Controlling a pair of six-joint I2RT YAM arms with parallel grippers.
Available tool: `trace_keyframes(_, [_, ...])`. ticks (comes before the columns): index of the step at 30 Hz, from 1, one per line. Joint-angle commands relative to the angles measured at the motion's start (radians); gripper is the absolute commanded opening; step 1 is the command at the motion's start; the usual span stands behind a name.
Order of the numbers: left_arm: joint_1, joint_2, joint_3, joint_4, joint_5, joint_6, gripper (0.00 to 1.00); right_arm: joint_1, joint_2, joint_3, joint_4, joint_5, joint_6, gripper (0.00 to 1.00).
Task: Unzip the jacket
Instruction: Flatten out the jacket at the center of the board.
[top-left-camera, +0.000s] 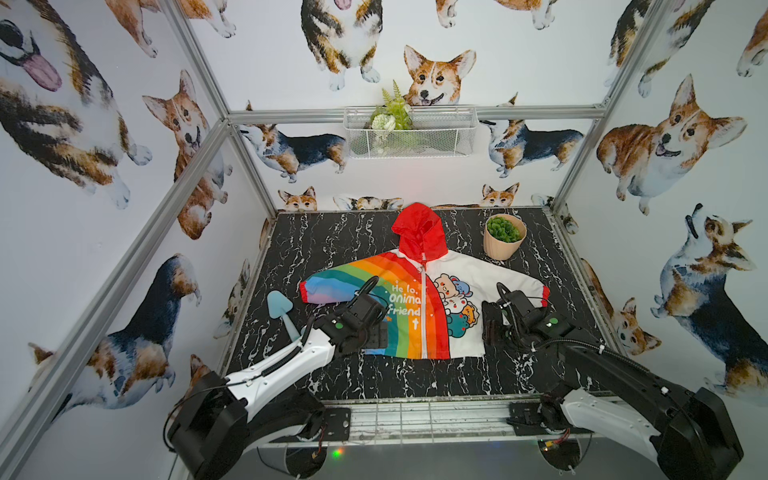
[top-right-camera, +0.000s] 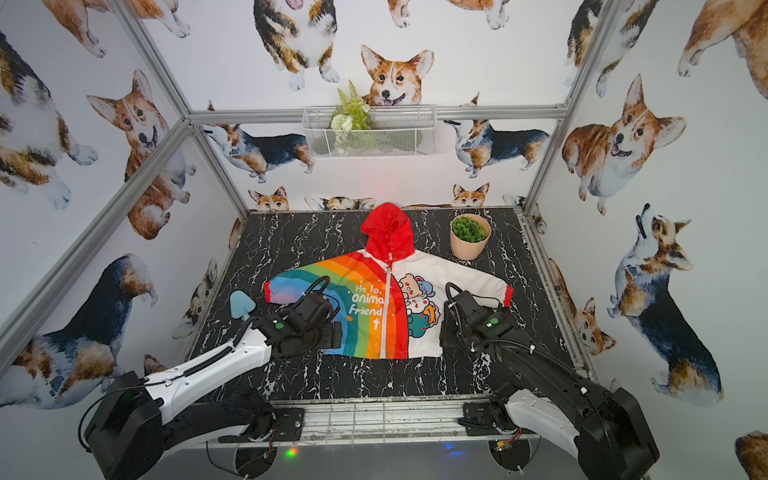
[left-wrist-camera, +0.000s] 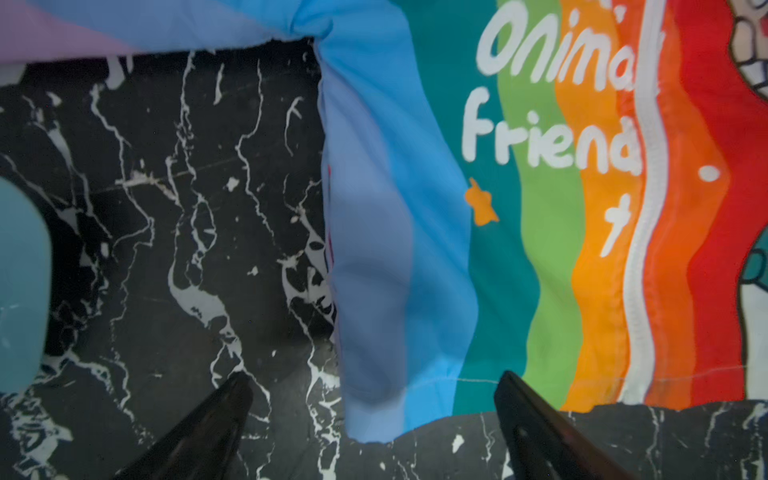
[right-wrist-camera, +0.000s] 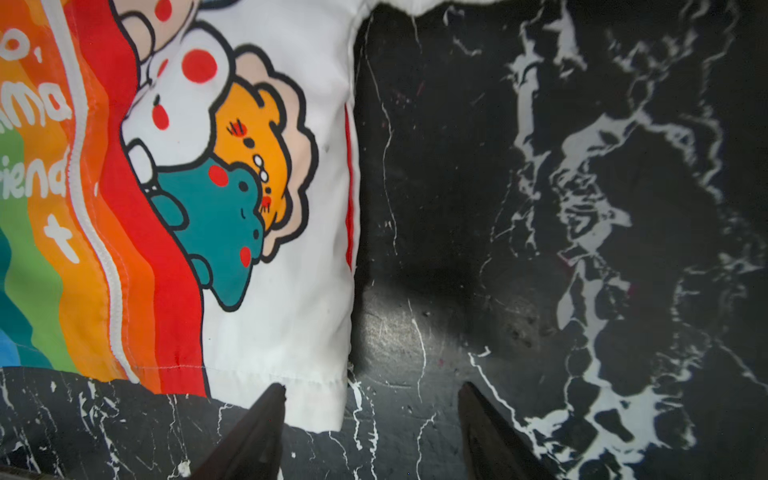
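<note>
On the black marble table, centre: the jacket lies flat, front up, red hood toward the back wall, both sleeves spread out.

- The zip runs white and closed from hem to collar. No gap between the rainbow half and the white half in either top view. The slider looks to sit up at the collar, but it is too small to be sure.
- Left gripper: fingers spread wide, nothing between them but the blue side edge of the jacket lying under them, not pinched. It hovers over the lower corner of the rainbow half.
- Right gripper: fingers apart, holding nothing. It is at the lower corner of the white half, whose hem corner pokes in beside one finger; contact cannot be told.
- Plant pot stands just beside the white shoulder.

Judgement: unzipping has not begun; this is the approach stage, both arms low at the hem and far from the slider.

Next move calls for one pincer to travel up to the collar and close on the small pull, while the other pins the fabric near the zip so the thin cloth does not bunch as the slider is drawn toward the hem.
</note>
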Motion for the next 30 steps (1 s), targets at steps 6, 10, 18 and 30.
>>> trace_keyframes(6, [0.006, 0.018, -0.042, 0.039, 0.045, -0.039, 0.96, 0.0, 0.115, -0.023, 0.127, -0.13, 0.036, 0.56])
trace_keyframes(10, [0.027, 0.014, -0.078, 0.058, 0.058, -0.046, 0.93, 0.0, 0.173, -0.024, 0.162, -0.12, 0.04, 0.53])
trace_keyframes(18, [0.037, 0.015, -0.127, 0.116, 0.103, -0.062, 0.75, 0.0, 0.234, -0.034, 0.219, -0.125, 0.052, 0.44])
trace_keyframes(30, [0.036, -0.039, -0.092, 0.119, 0.139, -0.039, 0.16, 0.0, 0.147, -0.005, 0.144, -0.087, 0.039, 0.09])
